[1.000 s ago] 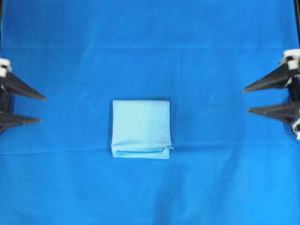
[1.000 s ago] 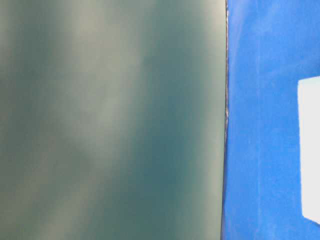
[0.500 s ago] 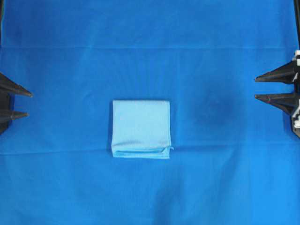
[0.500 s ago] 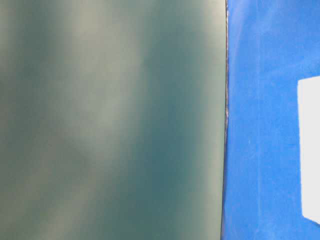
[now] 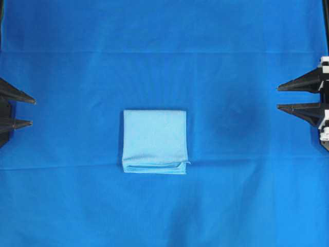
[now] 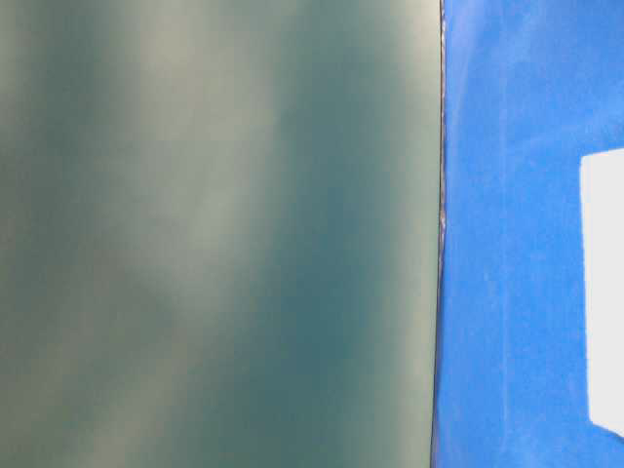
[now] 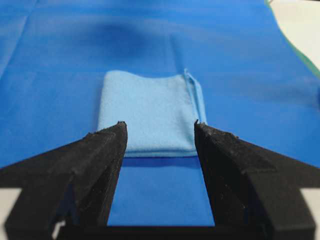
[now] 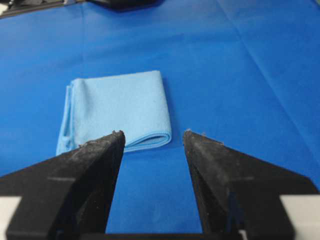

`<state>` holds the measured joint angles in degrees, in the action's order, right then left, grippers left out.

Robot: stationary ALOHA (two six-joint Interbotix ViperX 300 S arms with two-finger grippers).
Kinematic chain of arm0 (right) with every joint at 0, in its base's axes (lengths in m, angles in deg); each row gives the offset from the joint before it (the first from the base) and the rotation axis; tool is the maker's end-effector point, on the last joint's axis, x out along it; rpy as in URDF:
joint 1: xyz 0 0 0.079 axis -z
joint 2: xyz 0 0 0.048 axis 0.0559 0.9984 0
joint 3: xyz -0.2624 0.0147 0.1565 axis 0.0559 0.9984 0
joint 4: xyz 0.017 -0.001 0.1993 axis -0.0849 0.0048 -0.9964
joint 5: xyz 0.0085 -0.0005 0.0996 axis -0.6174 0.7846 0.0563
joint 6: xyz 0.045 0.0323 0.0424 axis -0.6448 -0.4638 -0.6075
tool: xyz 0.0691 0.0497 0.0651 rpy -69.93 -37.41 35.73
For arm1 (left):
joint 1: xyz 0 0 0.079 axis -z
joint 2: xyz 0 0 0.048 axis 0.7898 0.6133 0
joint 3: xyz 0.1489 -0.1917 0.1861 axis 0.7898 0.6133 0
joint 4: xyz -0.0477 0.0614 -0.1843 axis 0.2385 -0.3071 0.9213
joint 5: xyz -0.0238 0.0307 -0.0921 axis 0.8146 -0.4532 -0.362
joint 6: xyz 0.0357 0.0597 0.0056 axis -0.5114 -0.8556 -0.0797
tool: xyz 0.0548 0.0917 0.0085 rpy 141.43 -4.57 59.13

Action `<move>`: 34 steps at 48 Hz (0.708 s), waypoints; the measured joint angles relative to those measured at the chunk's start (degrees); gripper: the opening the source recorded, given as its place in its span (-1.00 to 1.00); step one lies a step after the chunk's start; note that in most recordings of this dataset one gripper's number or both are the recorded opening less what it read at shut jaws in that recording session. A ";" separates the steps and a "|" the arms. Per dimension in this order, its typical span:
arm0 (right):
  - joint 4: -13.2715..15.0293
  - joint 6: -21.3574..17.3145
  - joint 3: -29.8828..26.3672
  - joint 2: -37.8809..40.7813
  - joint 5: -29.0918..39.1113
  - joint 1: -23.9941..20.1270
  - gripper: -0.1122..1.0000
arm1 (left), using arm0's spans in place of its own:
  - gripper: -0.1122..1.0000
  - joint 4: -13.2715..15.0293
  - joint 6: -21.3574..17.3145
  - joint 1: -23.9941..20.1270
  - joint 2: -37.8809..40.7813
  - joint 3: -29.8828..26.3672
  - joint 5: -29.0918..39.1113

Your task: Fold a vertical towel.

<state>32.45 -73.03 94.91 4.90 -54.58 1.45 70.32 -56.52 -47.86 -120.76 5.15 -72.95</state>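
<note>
The towel [image 5: 154, 141] is a pale sky-blue cloth lying folded into a near-square in the middle of the table, its layered edges along the near side. It also shows in the left wrist view as the towel [image 7: 148, 112] and in the right wrist view as the towel [image 8: 115, 108]. My left gripper [image 5: 32, 112] hangs at the left edge, open and empty, far from the cloth. At the right edge my right gripper [image 5: 278, 98] is open and empty too, equally far off. In the table-level view only a white strip of the towel [image 6: 604, 292] shows.
A darker royal-blue cloth [image 5: 164, 51] covers the whole table, with faint creases. A bare pale surface and green edge [image 7: 300, 30] show beyond the cloth in the left wrist view. A blurred grey-green panel [image 6: 214, 234] fills most of the table-level view.
Both grippers have drawn back toward the table's sides over the last second, and the gap seen between each pair of fingers looks narrower. The towel has not moved.
</note>
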 measured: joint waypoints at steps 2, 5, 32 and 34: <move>0.09 0.00 0.00 0.00 0.00 0.00 0.22 | 0.15 0.00 0.00 0.00 0.00 -0.09 0.09; 0.00 0.00 0.00 0.09 0.00 0.00 0.22 | 0.15 0.00 0.00 0.00 0.00 0.00 0.09; 0.09 0.00 0.00 0.09 0.26 0.00 0.22 | 0.15 0.00 0.00 0.00 0.00 0.00 0.44; 0.00 0.00 0.00 0.09 0.26 0.00 0.22 | 0.15 0.00 0.00 0.00 0.00 0.00 0.44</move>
<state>32.45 -73.03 94.91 4.98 -54.31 1.45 70.32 -56.52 -47.86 -120.76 5.15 -72.51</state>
